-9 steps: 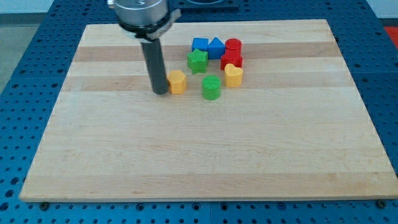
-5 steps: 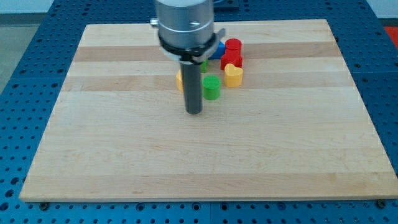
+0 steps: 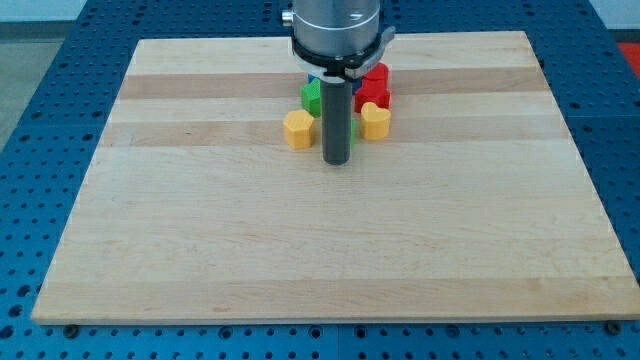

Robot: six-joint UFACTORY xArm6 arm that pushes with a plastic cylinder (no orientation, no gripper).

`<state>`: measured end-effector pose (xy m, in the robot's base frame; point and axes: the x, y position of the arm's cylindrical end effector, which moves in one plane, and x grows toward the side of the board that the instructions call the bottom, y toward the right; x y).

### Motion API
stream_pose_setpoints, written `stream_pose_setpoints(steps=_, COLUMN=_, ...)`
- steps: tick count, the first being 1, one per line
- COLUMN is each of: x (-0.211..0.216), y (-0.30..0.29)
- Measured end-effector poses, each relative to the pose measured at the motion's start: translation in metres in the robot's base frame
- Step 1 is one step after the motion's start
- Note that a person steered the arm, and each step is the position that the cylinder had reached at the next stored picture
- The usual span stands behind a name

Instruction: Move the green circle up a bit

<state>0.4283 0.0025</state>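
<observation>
My rod comes down from the view's top centre, and my tip [image 3: 337,160] rests on the wooden board [image 3: 200,230]. The green circle is almost wholly hidden behind the rod's lower part, just above my tip. I cannot tell whether my tip touches it. The yellow hexagon-like block [image 3: 298,129] sits just to the left of the rod. The yellow heart [image 3: 375,120] sits just to its right.
A green star [image 3: 312,97] shows partly at the rod's left, above the yellow hexagon. Two red blocks [image 3: 376,88] stand above the yellow heart. A bit of a blue block [image 3: 312,78] peeks out beside the arm. The blocks form a tight cluster.
My tip has swung from the left of the yellow hexagon, down and to the right, to a spot just below the green circle. The yellow hexagon has shifted a little to the right; the other blocks look unmoved.
</observation>
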Motion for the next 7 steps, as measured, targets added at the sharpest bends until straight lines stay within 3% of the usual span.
stream_pose_setpoints(steps=7, x=-0.0153, y=0.0000)
